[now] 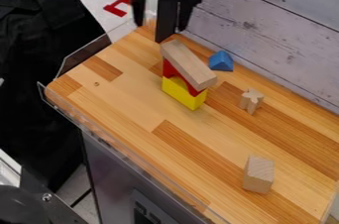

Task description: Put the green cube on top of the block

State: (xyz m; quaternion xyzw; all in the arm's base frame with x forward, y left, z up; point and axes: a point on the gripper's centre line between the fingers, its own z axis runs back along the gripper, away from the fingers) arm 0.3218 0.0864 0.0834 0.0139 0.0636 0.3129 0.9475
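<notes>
"Over at the table's far corner, beyond the stack, my gripper (161,26) hangs with its fingers (138,12) spread wide, and I can make out nothing held by it. That's the picture on my end!"

"And the green cube? Where do you have it?"

"I can't tell you where it is. Here's what I've got: 1 yellow block (192,100) at the bottom, 1 red arch (169,68) on that, 1 wooden plank (189,64) lying across the top. Just beside the stack, 1 blue wedge (221,61). Nearer the right edge, 1 small notched wooden piece (251,100), and well apart from all of them, 1 pale block (258,174) on the bare table (126,84)."

"So which is the block we're building on?"

"Can't be sure, folks! My money's on the plank, though the pale block is a fair candidate. Either way, I see no cube on top of the 2 of them."

"Then how far along are we?"

"By my reading, right at the start: 0 of the job's steps done. Left to do: find the cube, grip it, carry it over, lower it level and let go, all without knocking the 3-piece stack."
</notes>
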